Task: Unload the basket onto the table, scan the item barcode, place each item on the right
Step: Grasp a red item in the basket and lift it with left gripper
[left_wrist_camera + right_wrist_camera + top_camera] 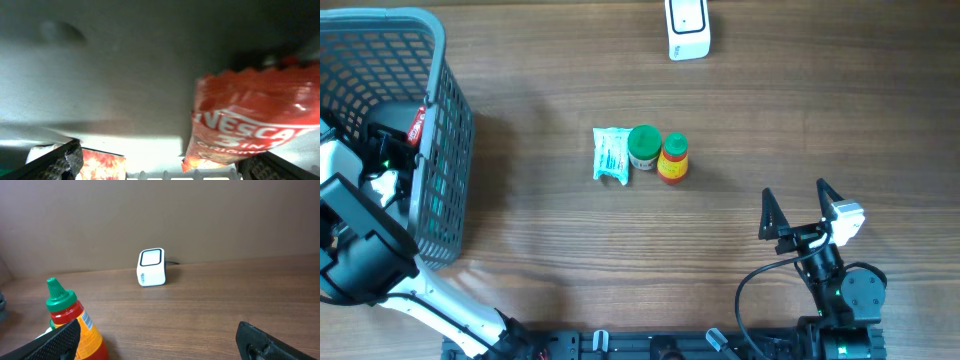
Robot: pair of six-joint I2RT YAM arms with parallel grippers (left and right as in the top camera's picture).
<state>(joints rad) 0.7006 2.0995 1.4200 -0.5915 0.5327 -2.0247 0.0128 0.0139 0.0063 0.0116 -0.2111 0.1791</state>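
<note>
Left gripper [162, 162] is open inside the grey basket [440, 120], close to a red Nescafe sachet [250, 120]; right gripper [798, 205] is open, holding nothing, over the wooden table [540, 270].

This looks like a shop checkout mocked up on a test bench. A white barcode scanner [687, 28] stands on a wood-grain table [570, 260] before a plain brown wall [150, 215]. A grey plastic shopping basket [445, 150] sits at one end. Groceries lie in a row mid-table: a pale packet [611, 155], a green-lidded jar [644, 147] and a red sauce bottle [673, 158]. Inside the basket, blurred, is what seems to be a red coffee sachet [250, 115].
</note>
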